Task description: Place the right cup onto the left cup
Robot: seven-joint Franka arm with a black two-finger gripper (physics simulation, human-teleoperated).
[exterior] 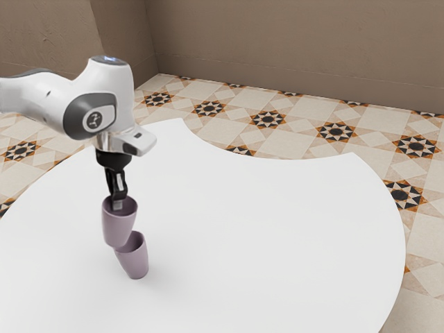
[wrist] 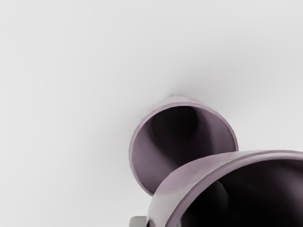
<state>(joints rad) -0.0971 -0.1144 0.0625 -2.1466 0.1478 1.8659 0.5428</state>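
Pinching a raised, tapered mauve cup [exterior: 118, 227] by its wall, the nearly closed black two-finger gripper [exterior: 117, 202] presumably leaves the cup's base free for nesting. In the wrist view, the lower mauve cup [wrist: 142, 158] sits open-mouthed, off-centre beneath.

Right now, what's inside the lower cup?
The lower cup shows smooth inner wall and a dark bottom; I can't make out any object. In the wrist view, the raised cup covers part of its opening, so that portion can't be checked.
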